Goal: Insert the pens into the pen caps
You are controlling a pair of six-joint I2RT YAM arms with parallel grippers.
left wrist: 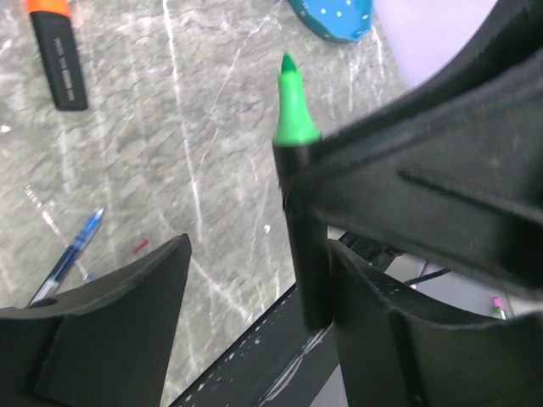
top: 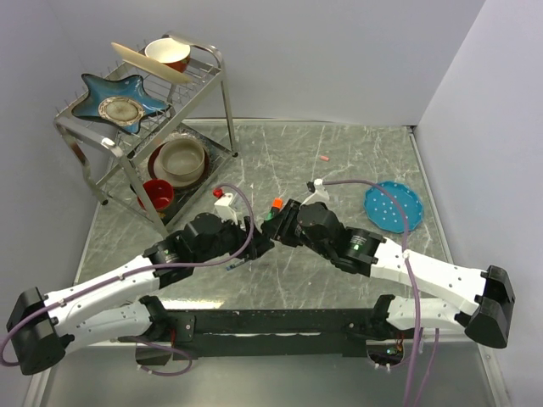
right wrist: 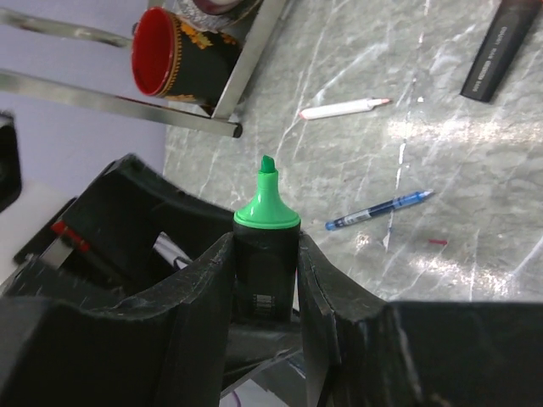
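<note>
My right gripper [right wrist: 265, 242] is shut on a stubby black highlighter [right wrist: 265, 271] whose bare green tip [right wrist: 266, 208] points up. In the left wrist view that highlighter [left wrist: 304, 246] stands between my left gripper's [left wrist: 259, 254] open fingers, against the right finger [left wrist: 382, 331] and well apart from the left one. The two grippers meet at the table's middle [top: 273, 231]. A second black highlighter [left wrist: 61, 64] with an orange cap [left wrist: 47, 7] lies flat. A blue ballpoint [right wrist: 382, 208] and a white-pink pen [right wrist: 344, 108] lie on the table. A pale pink cap [top: 323, 158] rests at the far side.
A metal dish rack [top: 144, 127] with bowls, a star plate and a red mug [right wrist: 165, 64] stands at the back left. A blue dotted plate [top: 392, 205] lies on the right. The table [top: 356, 144] is grey marble with walls around it.
</note>
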